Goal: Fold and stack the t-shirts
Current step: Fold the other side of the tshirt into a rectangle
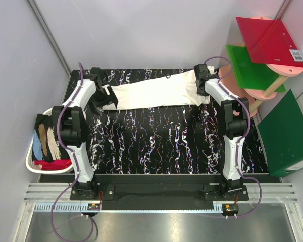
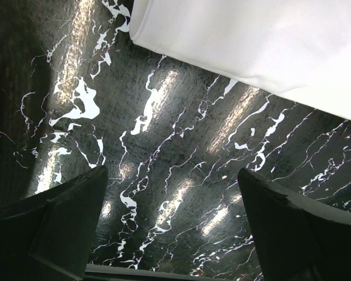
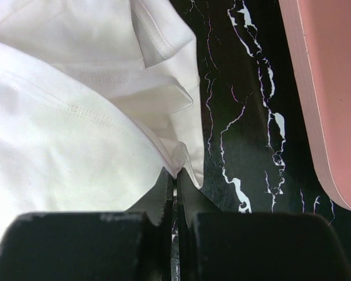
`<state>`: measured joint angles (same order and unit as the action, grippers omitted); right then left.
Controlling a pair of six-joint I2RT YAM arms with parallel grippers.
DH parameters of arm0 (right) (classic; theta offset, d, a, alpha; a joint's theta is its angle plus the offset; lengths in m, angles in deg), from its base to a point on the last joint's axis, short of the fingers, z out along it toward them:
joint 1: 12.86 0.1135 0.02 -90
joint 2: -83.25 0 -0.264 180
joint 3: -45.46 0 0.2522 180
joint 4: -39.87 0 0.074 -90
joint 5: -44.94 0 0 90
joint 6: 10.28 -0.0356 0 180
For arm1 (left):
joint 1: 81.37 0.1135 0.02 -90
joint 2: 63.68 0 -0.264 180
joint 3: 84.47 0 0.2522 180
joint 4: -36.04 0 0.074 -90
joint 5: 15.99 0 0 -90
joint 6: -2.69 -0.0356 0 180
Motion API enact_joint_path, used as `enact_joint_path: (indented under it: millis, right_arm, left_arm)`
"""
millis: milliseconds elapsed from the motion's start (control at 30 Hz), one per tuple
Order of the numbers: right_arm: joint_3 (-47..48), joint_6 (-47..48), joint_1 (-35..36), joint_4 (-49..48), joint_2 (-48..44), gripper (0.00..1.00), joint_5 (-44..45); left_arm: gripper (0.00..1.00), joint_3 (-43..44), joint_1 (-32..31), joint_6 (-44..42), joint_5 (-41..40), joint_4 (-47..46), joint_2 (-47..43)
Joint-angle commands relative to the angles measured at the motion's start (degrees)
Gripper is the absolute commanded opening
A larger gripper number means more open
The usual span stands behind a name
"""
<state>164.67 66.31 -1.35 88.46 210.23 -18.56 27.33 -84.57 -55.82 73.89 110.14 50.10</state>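
The cream-white t-shirt [image 1: 156,91] lies stretched in a long band across the far part of the black marbled desk [image 1: 161,146], reaching from the left tool [image 1: 107,97] to the right tool [image 1: 201,84].

The right tool's two fingers [image 3: 161,196] are pressed together. In its wrist view their tips pinch a small fold at the shirt's edge. The rest of the cloth spreads ahead of the tips and to their left, in loose layers with stitched hems. Just right of this tool there is bare desk, and past that the curved rim of a pink stand [image 3: 327,88].

The left tool stands wide apart with nothing between its fingers [image 2: 52,222], low over the desk. The shirt's folded end lies ahead of them and to their right, not touching either finger.

Well to the left of the left tool, beside the desk's edge, a white basket [image 1: 34,164] holds more tees. A black tee with tan streaks [image 1: 49,137] lies on top, with a blue tee [image 1: 37,145] beside it and a red tee [image 1: 58,164] at the near side.
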Motion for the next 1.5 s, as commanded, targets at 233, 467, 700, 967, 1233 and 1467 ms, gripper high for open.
enact_joint_path:
  millis: [233, 467, 700, 967, 1233, 1467]
  right_arm:
    - [2.3, 2.2, -0.1, -2.7, -8.4, 0.00, 4.0]
    - [8.9, 3.5, -0.1, -2.9, -4.2, 0.00, 6.4]
    - [20.6, 4.2, -0.2, -2.9, 7.7, 0.00, 7.9]
    - [35.0, 2.2, -2.1, -2.6, 19.3, 0.35, 5.0]
    - [35.7, 0.8, -3.0, -3.3, 14.0, 1.00, -1.4]
    - [23.2, -0.3, -3.0, -3.5, -4.1, 1.00, -8.7]
  left_arm:
    - [0.99, -0.7, 0.0, -0.6, 0.6, -0.6, -3.1]
    - [0.99, -1.2, -0.3, -0.7, 0.4, -0.6, -3.6]
    - [0.99, -2.1, -0.7, -1.3, 0.3, 0.9, -5.4]
    - [0.99, -2.2, -1.5, -1.2, -2.8, 3.5, -8.2]
    - [0.99, -0.2, -3.3, -0.5, -2.6, 2.7, -9.0]
    - [0.99, 7.3, -3.5, -0.6, -2.9, 0.9, -1.9]
